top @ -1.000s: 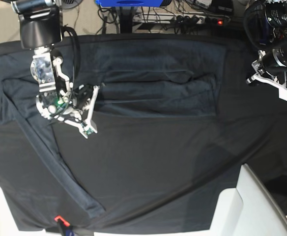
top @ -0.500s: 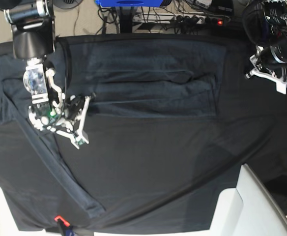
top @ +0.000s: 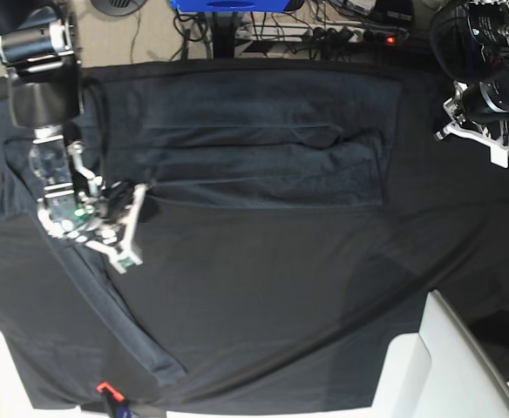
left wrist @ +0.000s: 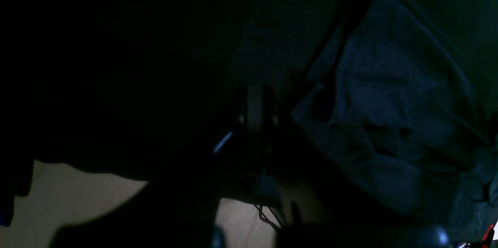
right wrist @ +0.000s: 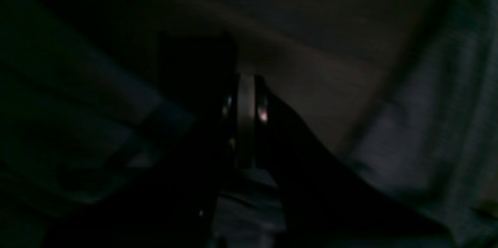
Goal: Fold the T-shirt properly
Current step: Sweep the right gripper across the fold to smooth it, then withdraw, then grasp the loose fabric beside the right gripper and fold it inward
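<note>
Two pincers are sitting clenched on nothing: the right pincer [top: 119,239] is hovering over the long-sleeved slate-grey knit T-shirt [top: 263,148], which is lying partly folded across the black-clothed counter [top: 324,296]; the left pincer [top: 481,144] is hanging beyond the shirt's edge. Grey-on-black contrast is risking a mis-grab of tablecloth; a white panel [top: 437,366] is crowding the near corner.

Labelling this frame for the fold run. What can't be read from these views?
- Both wrist views: underexposed; the closed left hand and right hand show only as a pale sliver, cloth around the right one blurred.
- Base view: T-shirt against the black tablecloth, nearly the same tone, so its lower edge is unclear.
- Base view: right hand covers the cloth beneath; contact can't be told.
- Base view: left hand tiny near the frame edge.
</note>
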Available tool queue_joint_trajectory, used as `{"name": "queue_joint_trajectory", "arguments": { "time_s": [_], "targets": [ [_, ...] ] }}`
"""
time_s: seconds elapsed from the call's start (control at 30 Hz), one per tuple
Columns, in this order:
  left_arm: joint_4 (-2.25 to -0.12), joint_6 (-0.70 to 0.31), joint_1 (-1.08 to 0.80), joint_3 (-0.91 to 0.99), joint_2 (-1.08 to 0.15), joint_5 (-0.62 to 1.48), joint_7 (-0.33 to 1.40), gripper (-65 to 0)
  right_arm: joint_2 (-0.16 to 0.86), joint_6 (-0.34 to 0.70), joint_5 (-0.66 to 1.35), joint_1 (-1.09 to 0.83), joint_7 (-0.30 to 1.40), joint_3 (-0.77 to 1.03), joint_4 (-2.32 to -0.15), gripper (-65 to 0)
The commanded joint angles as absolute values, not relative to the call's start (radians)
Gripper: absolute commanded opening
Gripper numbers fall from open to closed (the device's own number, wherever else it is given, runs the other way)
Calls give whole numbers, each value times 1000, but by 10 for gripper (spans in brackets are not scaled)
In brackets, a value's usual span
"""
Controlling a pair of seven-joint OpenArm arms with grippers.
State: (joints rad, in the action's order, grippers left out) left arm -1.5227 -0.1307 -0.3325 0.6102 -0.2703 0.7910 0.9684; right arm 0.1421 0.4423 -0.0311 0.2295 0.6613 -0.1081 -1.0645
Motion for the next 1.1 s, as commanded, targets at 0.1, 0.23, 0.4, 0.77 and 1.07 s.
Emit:
{"name": "queue_joint_trajectory", "arguments": {
  "time_s": [0.1,0.23,0.4,0.77,1.07],
  "targets": [
    [-1543,-136,-338,618,-286,805,958,-650,160,441,-27,314,644,31,-1072,-570],
    [-1543,-137,-341,618,-286,803,958,-650,185,441,-27,430,642,96,-946,-447],
    [-1543,-137,-341,618,-286,805,958,-650,211,441,-27,538,572,88,-757,-243],
    [-1543,-137,-341,618,-286,803,958,-650,289,440,-21,544,320,91,-512,-156],
    [-1543,-137,-337,618,-286,803,958,-650,318,440,-19,542,317,93,-456,-185]
  ]
}}
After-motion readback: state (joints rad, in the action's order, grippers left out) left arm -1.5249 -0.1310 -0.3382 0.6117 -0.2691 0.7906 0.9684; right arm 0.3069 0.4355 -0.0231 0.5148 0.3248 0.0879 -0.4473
